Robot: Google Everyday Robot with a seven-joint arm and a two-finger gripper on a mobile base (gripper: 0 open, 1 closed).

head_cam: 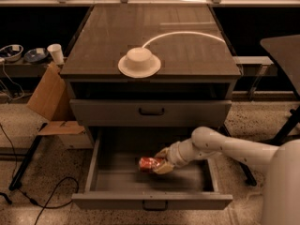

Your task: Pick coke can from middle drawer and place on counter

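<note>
In the open drawer [117, 175], my pincer [160, 163] grips the can [146, 164], which lies sideways, fingers straddling its right end to lift it. Beyond, the surface [192, 55] awaits it, right of the bowl [139, 62].

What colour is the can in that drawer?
Red, in the camera view; the pincer is at the coke can in the drawer.

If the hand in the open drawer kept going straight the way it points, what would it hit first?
The can, lying right at the tip of the hand, which points left inside the drawer. Whether they already touch is unclear.
</note>
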